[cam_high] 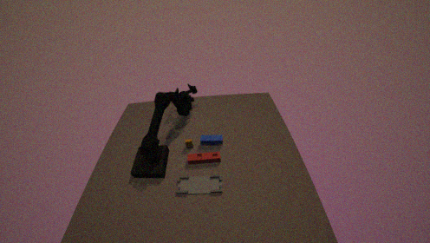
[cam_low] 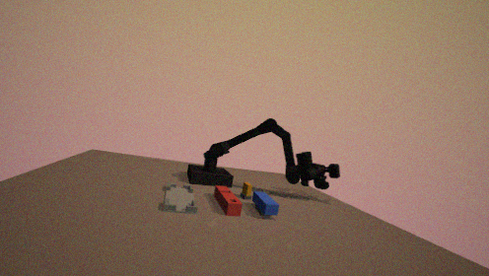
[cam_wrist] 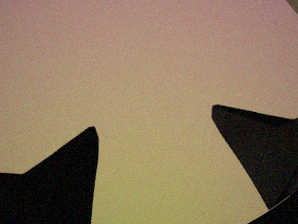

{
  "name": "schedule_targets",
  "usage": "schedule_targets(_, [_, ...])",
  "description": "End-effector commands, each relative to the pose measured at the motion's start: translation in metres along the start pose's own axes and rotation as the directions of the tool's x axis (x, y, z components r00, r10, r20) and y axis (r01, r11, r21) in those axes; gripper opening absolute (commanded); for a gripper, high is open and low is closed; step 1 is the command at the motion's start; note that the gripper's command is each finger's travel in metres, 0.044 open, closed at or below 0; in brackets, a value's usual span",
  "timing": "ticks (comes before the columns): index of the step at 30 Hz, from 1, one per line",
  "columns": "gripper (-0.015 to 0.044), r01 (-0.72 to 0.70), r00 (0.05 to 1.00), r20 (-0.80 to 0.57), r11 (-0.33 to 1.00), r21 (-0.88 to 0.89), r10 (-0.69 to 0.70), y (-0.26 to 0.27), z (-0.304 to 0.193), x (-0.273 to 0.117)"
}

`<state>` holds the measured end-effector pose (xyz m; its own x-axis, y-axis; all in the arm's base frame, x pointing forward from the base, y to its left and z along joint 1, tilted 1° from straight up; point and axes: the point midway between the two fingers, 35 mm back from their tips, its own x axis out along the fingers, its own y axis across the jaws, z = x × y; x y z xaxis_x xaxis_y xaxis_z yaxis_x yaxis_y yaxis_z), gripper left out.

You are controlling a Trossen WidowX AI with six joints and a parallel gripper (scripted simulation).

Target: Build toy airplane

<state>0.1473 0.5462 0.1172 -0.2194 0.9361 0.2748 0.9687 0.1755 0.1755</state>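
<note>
The red fuselage lies on the table outside the cradle, its two dark sockets facing up. The pale grey cradle lies beside it and holds nothing. The blue wing lies on the fuselage's other side. The small orange tail fin stands near the wing, on the arm base's side. The tabs of wing and fin cannot be made out. My gripper is open and empty, raised far from all the parts and pointing away from them.
The arm's black base stands on the brown table, to the left of the parts in the top view. The gripper hangs near the table's far edge in that view. The wrist view shows mostly background between the fingers.
</note>
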Motion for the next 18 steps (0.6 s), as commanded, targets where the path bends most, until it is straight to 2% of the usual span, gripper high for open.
schedule_targets(1, [0.0426,0.0,1.0,0.0,1.0,0.0,0.0,0.0,0.0,0.0])
schedule_targets(3, [0.044,-0.027,0.999,0.027,0.998,0.061,0.026,0.011,0.001,-0.003])
schedule_targets(5, [0.044,-0.117,0.99,0.103,0.967,0.226,0.096,0.041,0.004,-0.014])
schedule_targets(9, [0.044,-0.351,0.933,0.269,0.772,0.53,0.239,0.101,0.01,-0.048])
schedule_targets(14, [0.044,-0.59,0.796,0.469,0.316,0.743,0.384,0.162,0.013,-0.11])
schedule_targets(18, [0.044,-0.632,0.644,0.613,-0.133,0.763,0.459,0.195,0.01,-0.171])
